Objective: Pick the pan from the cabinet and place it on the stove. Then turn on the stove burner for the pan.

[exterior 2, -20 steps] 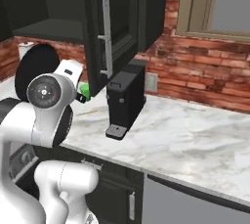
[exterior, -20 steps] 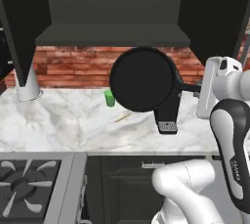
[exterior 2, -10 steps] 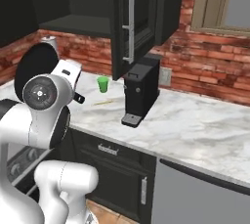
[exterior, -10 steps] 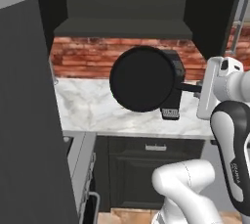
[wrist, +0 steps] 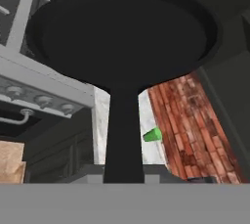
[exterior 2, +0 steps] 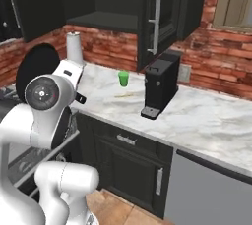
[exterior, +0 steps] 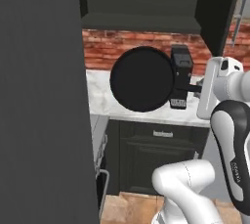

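Spanning the background above and beyond the claw, the cabinet [exterior 2: 108, 3] stands with its door [exterior 2: 160, 17] swung open, the silver bar handle facing the room. Below the claw runs the marble counter [exterior 2: 206, 116]; off to one side of it in the hand view lies the stove [wrist: 34, 56], its knobs in a row along the steel front. The pan [exterior: 142, 79] is carried in the air just ahead of the claw [exterior: 197, 89], tipped on edge so that its round black face shows, clear of the counter. The claw is clenched on the pan's handle. Beyond the pan stands a black coffee machine [exterior 2: 160, 89]; near it a small green cup [exterior 2: 123, 78].
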